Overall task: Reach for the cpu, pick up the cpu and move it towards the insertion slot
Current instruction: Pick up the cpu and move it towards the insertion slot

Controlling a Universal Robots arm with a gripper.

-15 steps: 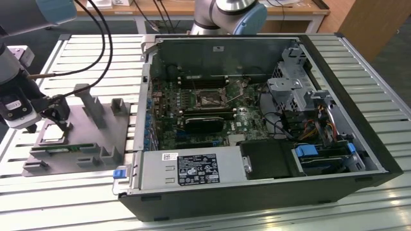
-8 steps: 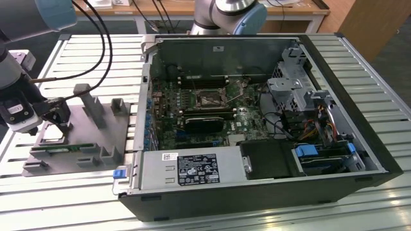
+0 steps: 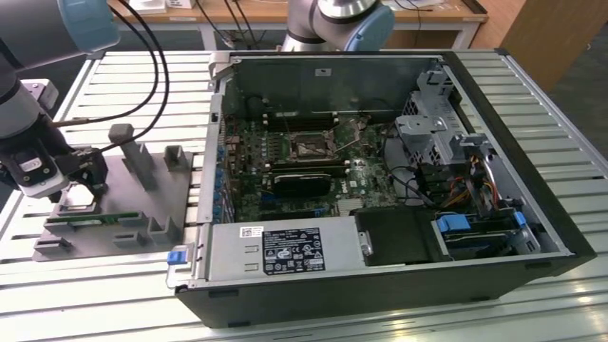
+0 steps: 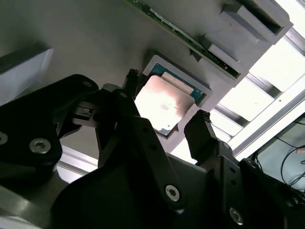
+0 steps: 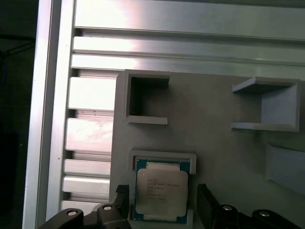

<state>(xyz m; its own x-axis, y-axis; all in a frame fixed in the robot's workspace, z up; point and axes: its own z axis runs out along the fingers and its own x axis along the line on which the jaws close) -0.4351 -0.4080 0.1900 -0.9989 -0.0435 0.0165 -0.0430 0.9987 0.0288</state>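
The cpu (image 5: 161,191) (image 4: 164,102), a flat square chip with a silvery top, lies in its shallow pocket on the grey plastic fixture (image 3: 142,187). My gripper (image 5: 162,202) (image 4: 165,101) hangs low over it at the exterior view's left (image 3: 81,187). It is open, with one black finger (image 5: 122,199) on each side of the chip and gaps between fingers and chip edges. The insertion slot (image 3: 312,148), a square black socket with a metal frame, sits on the motherboard inside the open computer case, far to the exterior view's right of the gripper.
A narrow green memory strip (image 3: 90,219) (image 4: 190,43) lies in the fixture beside the chip's pocket. Grey posts (image 3: 133,153) stand up from the fixture. The case wall (image 3: 211,142) rises between fixture and motherboard. A second robot arm (image 3: 332,21) stands behind the case.
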